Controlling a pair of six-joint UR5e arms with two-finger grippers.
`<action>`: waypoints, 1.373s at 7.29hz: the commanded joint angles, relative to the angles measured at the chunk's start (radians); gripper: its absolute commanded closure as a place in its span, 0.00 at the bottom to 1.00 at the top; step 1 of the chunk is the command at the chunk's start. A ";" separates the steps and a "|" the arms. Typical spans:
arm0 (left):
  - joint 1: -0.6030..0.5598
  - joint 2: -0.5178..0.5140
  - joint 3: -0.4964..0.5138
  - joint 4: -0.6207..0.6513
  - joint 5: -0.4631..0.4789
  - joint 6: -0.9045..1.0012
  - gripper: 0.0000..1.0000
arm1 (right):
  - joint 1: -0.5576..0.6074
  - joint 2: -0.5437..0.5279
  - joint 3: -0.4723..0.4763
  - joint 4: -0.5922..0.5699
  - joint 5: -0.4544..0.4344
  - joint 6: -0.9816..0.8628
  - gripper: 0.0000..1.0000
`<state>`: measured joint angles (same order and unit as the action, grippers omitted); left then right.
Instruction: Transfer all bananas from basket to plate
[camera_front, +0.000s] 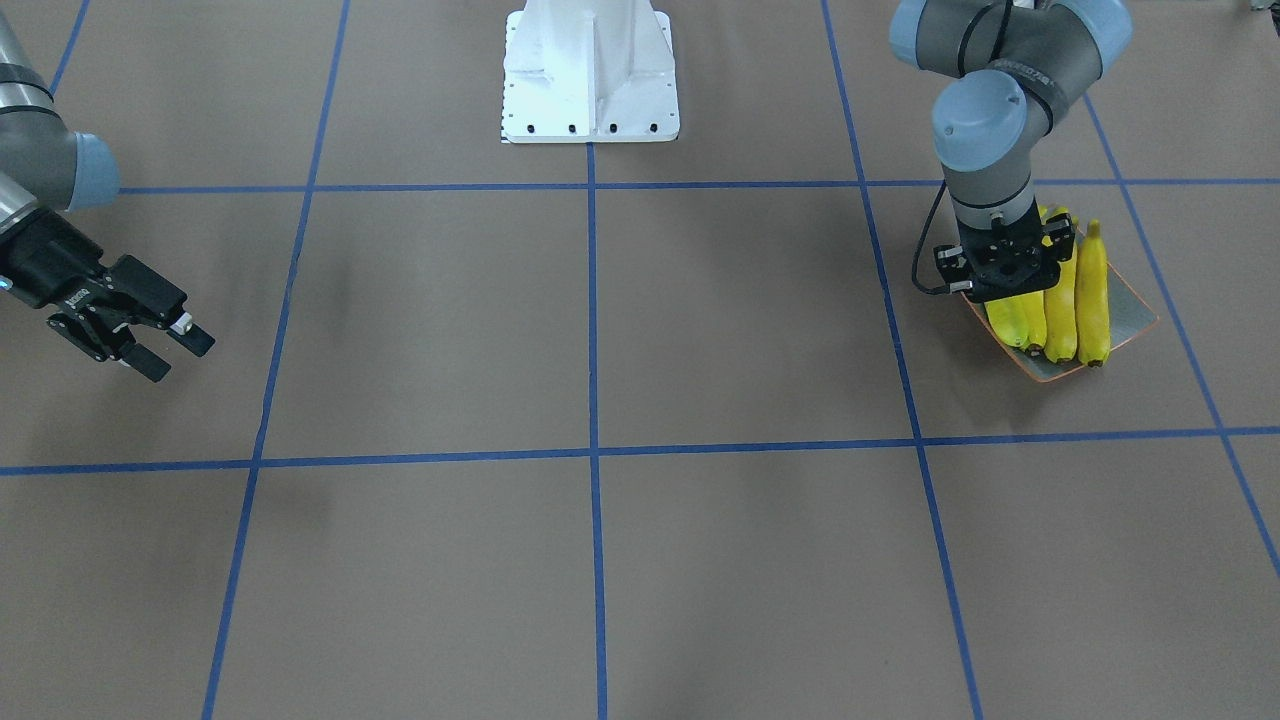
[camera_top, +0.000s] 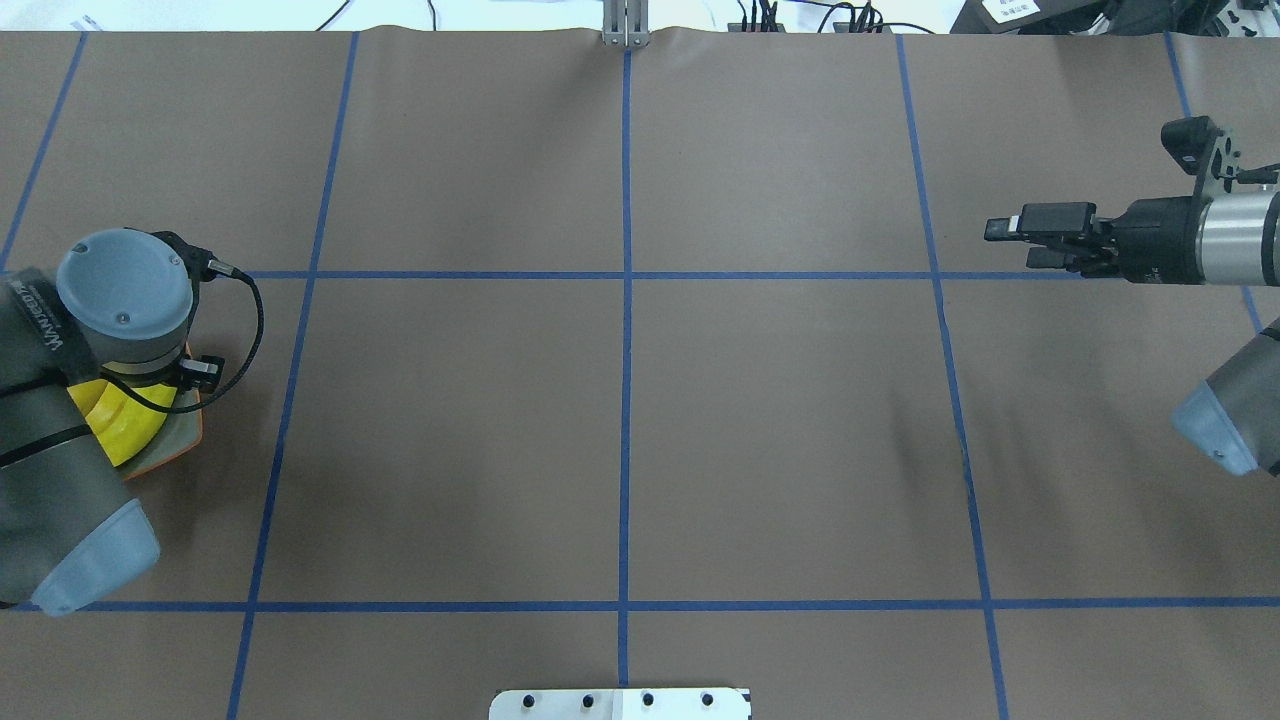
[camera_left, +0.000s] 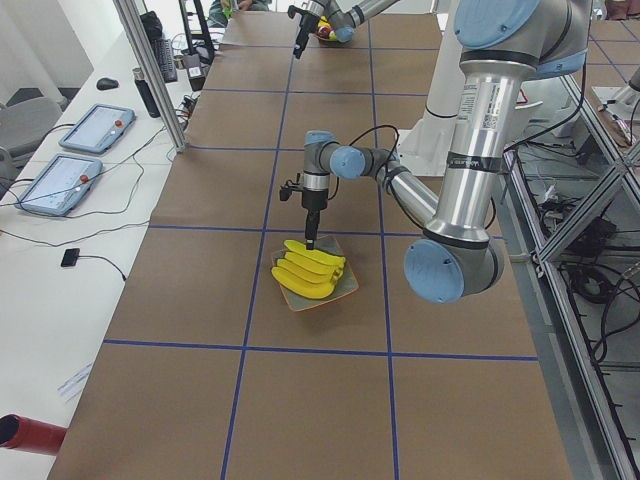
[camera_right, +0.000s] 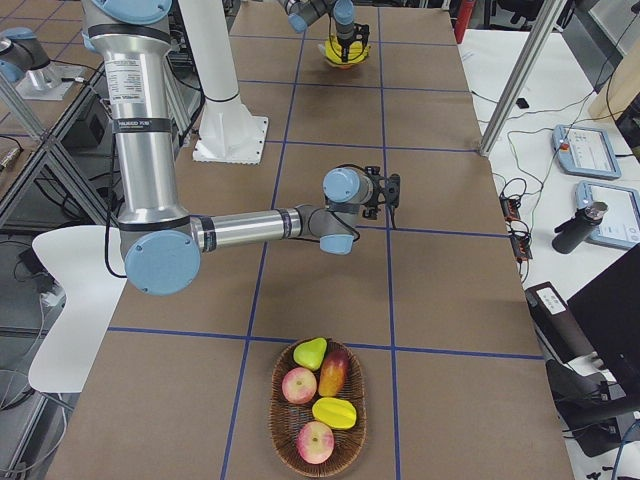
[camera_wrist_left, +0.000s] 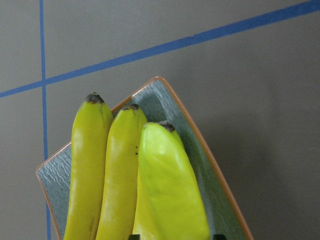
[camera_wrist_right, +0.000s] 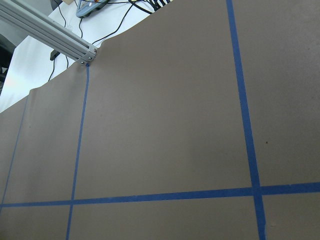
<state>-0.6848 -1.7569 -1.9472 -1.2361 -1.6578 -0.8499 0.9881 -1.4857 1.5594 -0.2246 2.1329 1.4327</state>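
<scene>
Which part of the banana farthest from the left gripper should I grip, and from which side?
Grip the banana at mid-length, from above, closing across its width. It lies flat along the plate with its outer side free; the inner side is close to its neighbour, so room looks tight.

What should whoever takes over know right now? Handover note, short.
Left gripper: low over the bananas on the plate; partly open; opening or closing unclear.
Right gripper: open, empty, away from them.
Bananas: four, side by side on the plate.
Basket: other fruit only, no banana visible.
Done: transfer looks complete. Left: confirm left release, retract arm.
</scene>
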 joint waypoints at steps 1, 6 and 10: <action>-0.001 -0.010 0.001 -0.002 -0.002 0.002 0.01 | 0.006 -0.001 0.002 0.001 0.007 0.000 0.00; -0.232 -0.079 -0.038 -0.177 -0.325 0.206 0.00 | 0.211 -0.002 -0.016 -0.311 0.156 -0.362 0.00; -0.611 -0.075 0.115 -0.177 -0.635 0.611 0.00 | 0.415 0.035 -0.002 -0.900 0.269 -0.934 0.00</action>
<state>-1.1861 -1.8334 -1.9021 -1.4119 -2.2082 -0.3605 1.3349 -1.4566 1.5517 -0.9299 2.3745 0.7176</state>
